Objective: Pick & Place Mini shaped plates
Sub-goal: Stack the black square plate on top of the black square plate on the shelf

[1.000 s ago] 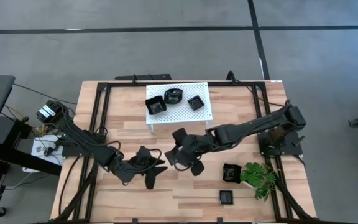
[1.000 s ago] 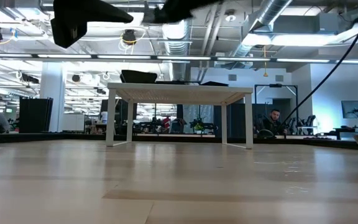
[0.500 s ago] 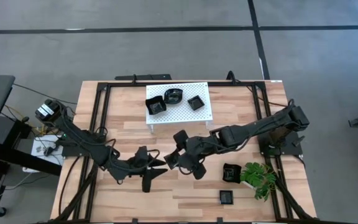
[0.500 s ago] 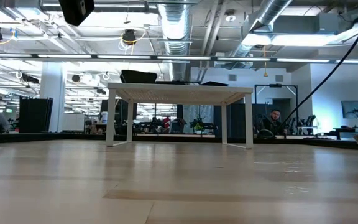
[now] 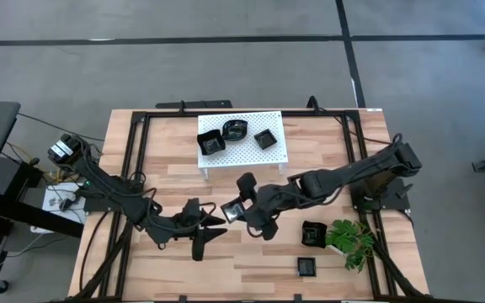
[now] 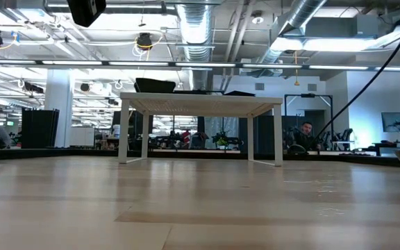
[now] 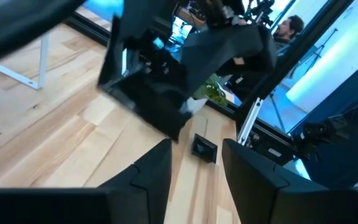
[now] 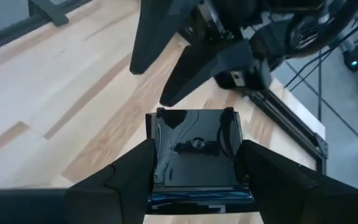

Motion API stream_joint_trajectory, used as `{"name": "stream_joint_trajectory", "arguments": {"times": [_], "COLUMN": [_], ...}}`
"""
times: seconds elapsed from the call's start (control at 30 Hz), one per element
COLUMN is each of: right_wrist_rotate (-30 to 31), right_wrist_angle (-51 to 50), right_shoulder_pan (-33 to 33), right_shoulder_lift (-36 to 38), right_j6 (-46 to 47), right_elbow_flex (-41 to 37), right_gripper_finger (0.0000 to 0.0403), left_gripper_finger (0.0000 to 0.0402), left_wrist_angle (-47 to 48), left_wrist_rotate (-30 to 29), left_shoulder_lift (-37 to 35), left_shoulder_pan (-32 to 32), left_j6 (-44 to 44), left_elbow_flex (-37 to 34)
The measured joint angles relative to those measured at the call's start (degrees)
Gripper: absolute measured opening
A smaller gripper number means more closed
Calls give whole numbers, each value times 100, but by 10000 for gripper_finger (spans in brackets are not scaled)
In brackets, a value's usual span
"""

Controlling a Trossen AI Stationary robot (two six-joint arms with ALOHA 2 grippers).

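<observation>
Hand-over step: right gripper [image 8: 194, 163] clamps a square black dish [image 8: 194, 155] between its jaws — left gripper [image 7: 194, 165], jaws open, faces it; next likely transfer or placement.

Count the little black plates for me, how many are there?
6: three on the white rack, at and; one held in the right tool; two on the table by the plant, at and. Arms may hide more.

Six small glossy black dishes [image 5: 211, 144] are counted on the scene, with one white perforated rack [image 5: 283, 150], one green leafy plant [image 5: 351, 238] and two dark robot arms [image 5: 343, 176].
</observation>
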State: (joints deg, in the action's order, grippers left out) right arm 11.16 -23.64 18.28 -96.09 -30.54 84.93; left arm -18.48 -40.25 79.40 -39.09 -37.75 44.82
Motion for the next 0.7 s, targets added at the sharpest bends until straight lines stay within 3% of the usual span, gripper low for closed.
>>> {"name": "stream_joint_trajectory", "arguments": {"times": [0.27, 0.7], "right_wrist_rotate": [-81, -99], "right_wrist_angle": [70, 138], "right_shoulder_pan": [161, 159], "right_shoulder_lift": [220, 218], "right_j6": [2, 9], "right_elbow_flex": [7, 7], "right_gripper_finger": [223, 223], "left_gripper_finger": [138, 122], "left_wrist_angle": [-63, -559], "left_wrist_rotate": [0, 2], "left_shoulder_lift": [2, 2], "left_shoulder_pan": [46, 86], "left_j6": [2, 783], "left_elbow_flex": [0, 0]}}
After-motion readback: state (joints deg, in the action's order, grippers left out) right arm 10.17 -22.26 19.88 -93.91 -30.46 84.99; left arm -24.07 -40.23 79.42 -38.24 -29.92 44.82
